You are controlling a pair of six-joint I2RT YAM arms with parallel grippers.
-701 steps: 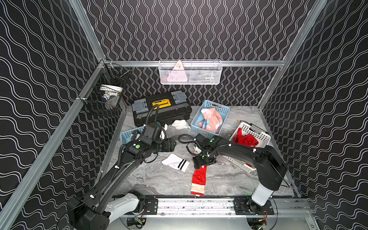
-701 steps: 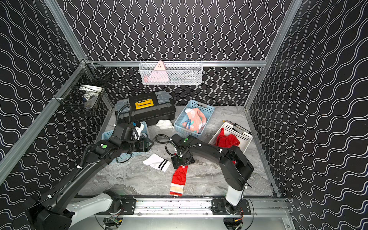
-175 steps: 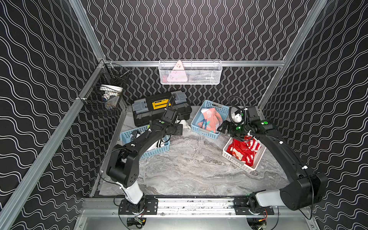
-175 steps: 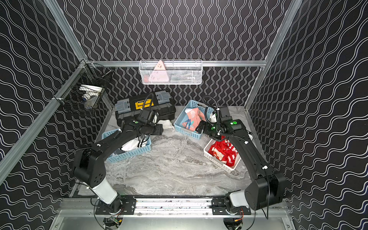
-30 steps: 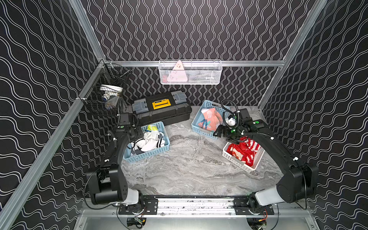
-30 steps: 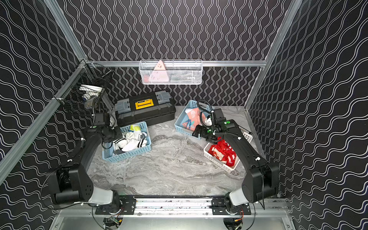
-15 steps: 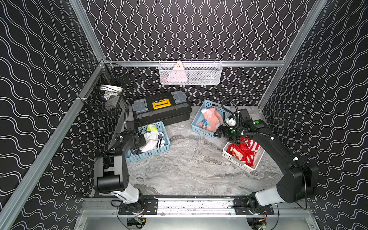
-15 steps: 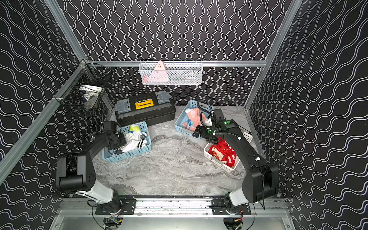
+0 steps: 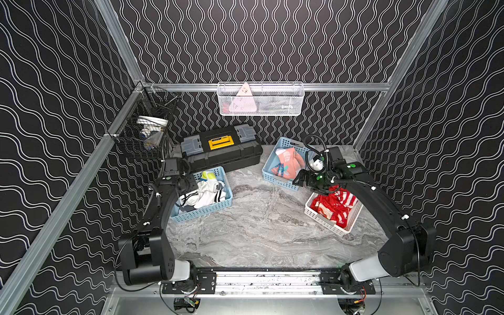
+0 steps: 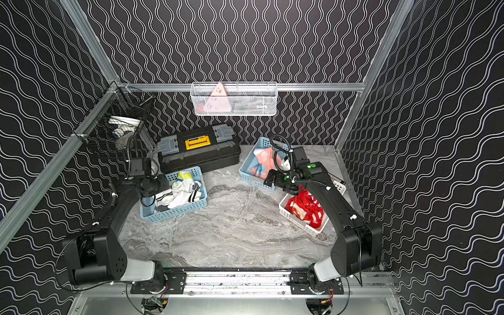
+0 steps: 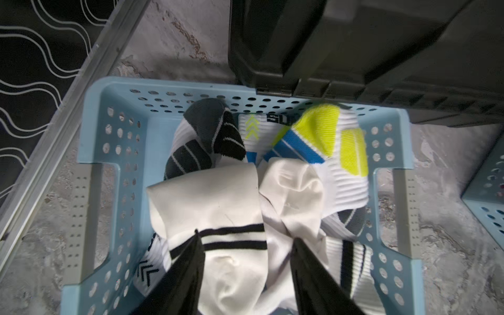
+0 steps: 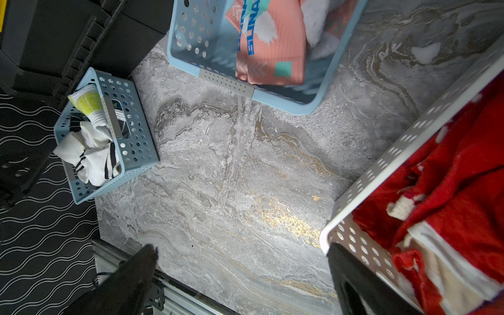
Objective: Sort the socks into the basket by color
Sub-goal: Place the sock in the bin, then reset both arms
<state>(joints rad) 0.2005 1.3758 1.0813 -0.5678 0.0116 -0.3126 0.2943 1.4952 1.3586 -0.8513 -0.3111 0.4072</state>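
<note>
White socks [image 9: 207, 193] with black or yellow marks fill the left blue basket [image 9: 207, 212]. My left gripper [image 11: 245, 236] hovers above that basket's left end, open, its fingers either side of a white sock with two black stripes [image 11: 218, 204]. Beside it lies a yellow-patched sock [image 11: 321, 131]. Salmon-pink socks [image 9: 289, 163] lie in the far blue basket [image 9: 275, 181]. Red socks [image 9: 335, 204] sit in the white basket [image 9: 327, 222]. My right gripper [image 12: 242, 246] hovers wide open over bare table between those two baskets, holding nothing.
A black toolbox [image 9: 221, 152] with a yellow latch stands behind the left basket, close to my left wrist. A black wire basket [image 9: 144, 133] hangs on the left wall and a white mesh basket [image 9: 260, 99] on the back wall. The metal rail [image 9: 267, 281] runs along the front.
My left gripper has come over the left end of the white-sock basket and its jaws have narrowed above the striped sock. The right arm has risen and moved across the table.
</note>
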